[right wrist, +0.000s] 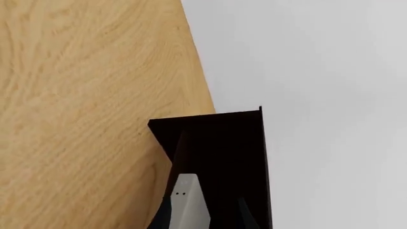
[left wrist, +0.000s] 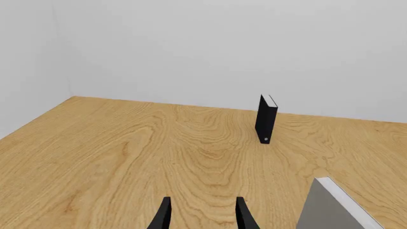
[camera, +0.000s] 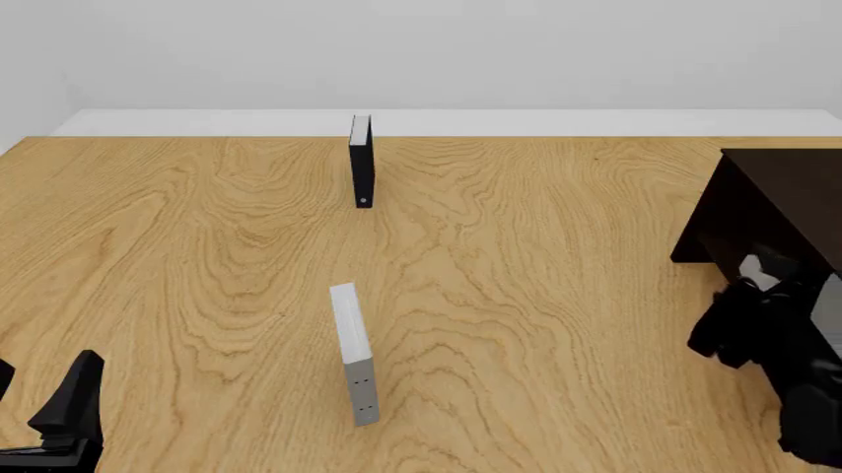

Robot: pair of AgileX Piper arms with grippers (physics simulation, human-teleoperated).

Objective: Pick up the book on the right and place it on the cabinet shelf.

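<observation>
Left wrist view: left gripper (left wrist: 202,214) has its fingers spread, grasping nothing, above the tabletop (left wrist: 127,152). Front view: right gripper (camera: 770,296) is at the cabinet (camera: 776,202). Right wrist view: fingers are open around the book (right wrist: 189,202) inside the cabinet shelf (right wrist: 222,143).

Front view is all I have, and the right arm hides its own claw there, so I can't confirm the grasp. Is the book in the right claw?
Observer: No. The right wrist view shows the light-grey book sitting between the open fingers of the right claw.
Operator: What is just ahead of it?
Observer: The dark cabinet stands right behind the book in that view. I cannot tell whether the book has reached the shelf.
</observation>
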